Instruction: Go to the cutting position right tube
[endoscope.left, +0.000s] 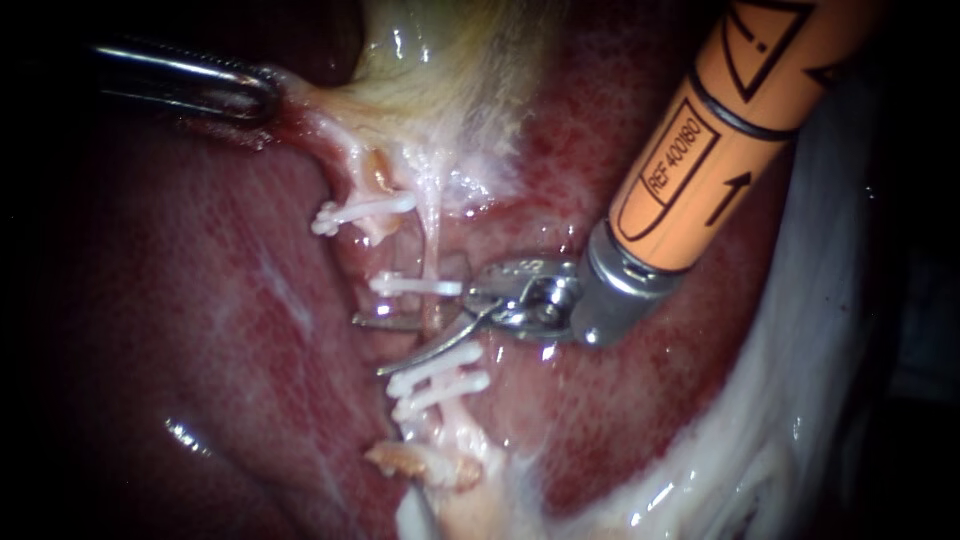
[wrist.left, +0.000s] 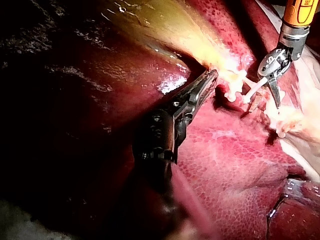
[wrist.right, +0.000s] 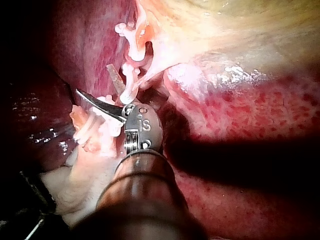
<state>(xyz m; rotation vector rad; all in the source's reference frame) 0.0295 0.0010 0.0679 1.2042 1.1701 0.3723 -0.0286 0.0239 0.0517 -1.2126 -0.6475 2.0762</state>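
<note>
Blades of the right instrument (endoscope.left: 370, 345) gape astride the right tube (endoscope.left: 432, 250) (between its white clips (endoscope.left: 415, 286)), not closed; left instrument (endoscope.left: 262, 95) jaws clench the gallbladder (endoscope.left: 450, 60).

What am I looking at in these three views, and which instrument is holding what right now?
This is a surgical robot with two slender instruments working on a pig's liver and gallbladder on a bench. The endoscope view looks closely at the tissue. Each wrist view looks along one instrument from a camera on its arm. The left instrument, entering from the left, has its end effector shut on the gallbladder's pale edge. The right instrument, with the orange shaft, ends in two open blades that hold nothing. A thin tube carrying white clips appears to lie between them.
</note>
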